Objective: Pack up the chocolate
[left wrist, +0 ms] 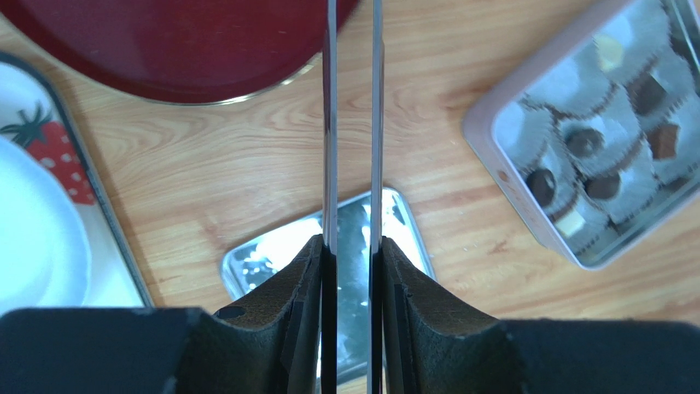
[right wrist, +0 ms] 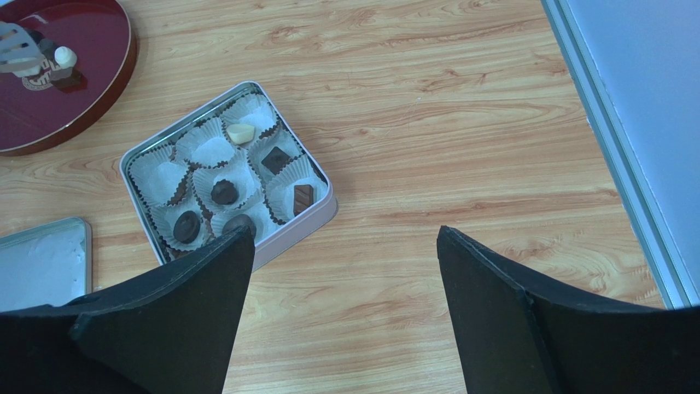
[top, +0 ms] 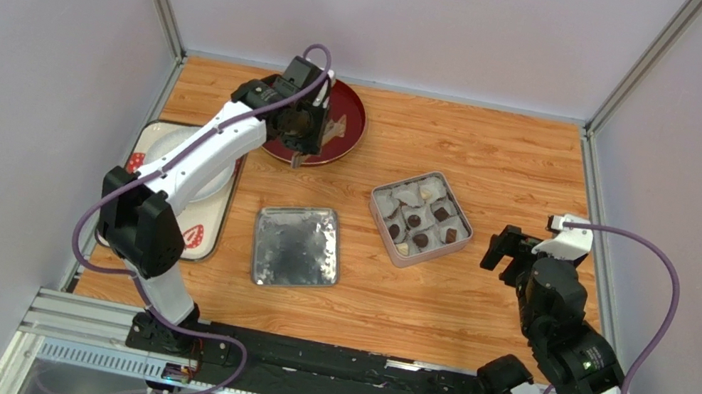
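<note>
The square tin (top: 376, 202) holds white paper cups, several with dark chocolate (top: 420, 240) and two cream pieces (right wrist: 239, 133). It also shows in the left wrist view (left wrist: 485, 131) and the right wrist view (right wrist: 287, 238). My left gripper (top: 299, 134) hangs over the red plate (top: 351, 110), shut on metal tongs (left wrist: 330, 123). The tong tips (right wrist: 16, 39) sit beside a cream piece (right wrist: 63, 57) and a dark piece (right wrist: 71, 80) on the plate; I cannot tell if they grip one. My right gripper (top: 514, 253) is open and empty, right of the tin.
The tin's silver lid (top: 297, 245) lies flat left of the tin. A strawberry-print tray (top: 209, 226) with a white dish stands at the left edge. Grey walls enclose the wooden table on three sides.
</note>
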Controlling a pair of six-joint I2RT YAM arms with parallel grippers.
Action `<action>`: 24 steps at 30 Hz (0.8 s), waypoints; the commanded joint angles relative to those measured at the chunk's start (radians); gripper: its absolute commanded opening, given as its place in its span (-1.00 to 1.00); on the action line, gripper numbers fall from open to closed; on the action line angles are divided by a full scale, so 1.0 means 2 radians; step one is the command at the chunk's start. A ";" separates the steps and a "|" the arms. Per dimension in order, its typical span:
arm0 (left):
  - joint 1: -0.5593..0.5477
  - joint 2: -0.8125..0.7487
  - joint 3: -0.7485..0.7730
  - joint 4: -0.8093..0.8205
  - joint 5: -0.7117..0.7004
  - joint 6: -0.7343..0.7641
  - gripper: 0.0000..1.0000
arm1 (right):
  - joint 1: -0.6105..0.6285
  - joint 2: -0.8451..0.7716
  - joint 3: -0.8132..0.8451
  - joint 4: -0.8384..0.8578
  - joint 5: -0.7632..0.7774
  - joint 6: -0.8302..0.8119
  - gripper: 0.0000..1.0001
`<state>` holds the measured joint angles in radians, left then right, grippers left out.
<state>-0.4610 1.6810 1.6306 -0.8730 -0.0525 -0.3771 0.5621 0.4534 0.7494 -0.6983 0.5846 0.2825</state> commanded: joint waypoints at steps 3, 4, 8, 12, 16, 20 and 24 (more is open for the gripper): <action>-0.064 -0.029 0.006 0.004 0.019 0.025 -0.39 | 0.000 -0.006 0.003 0.019 0.005 -0.005 0.72; -0.078 -0.030 0.006 0.002 0.019 0.024 -0.39 | 0.000 -0.005 0.003 0.019 0.005 -0.004 0.72; -0.105 -0.033 0.000 0.001 0.022 0.016 -0.39 | 0.000 -0.007 0.003 0.017 0.009 -0.005 0.72; -0.134 -0.033 -0.011 0.002 0.038 0.008 -0.38 | 0.000 -0.005 0.003 0.017 0.008 -0.005 0.72; -0.154 -0.029 -0.021 0.003 0.033 0.006 -0.38 | 0.000 -0.005 0.003 0.018 0.006 -0.004 0.72; -0.168 -0.027 -0.031 0.002 0.030 0.000 -0.38 | 0.000 -0.007 0.003 0.017 0.006 -0.004 0.72; -0.174 -0.023 -0.042 0.002 0.027 -0.002 -0.35 | 0.000 -0.005 0.003 0.018 0.004 -0.005 0.71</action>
<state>-0.7982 1.6623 1.5547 -0.8806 0.0029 -0.3653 0.5621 0.4534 0.7494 -0.6987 0.5854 0.2825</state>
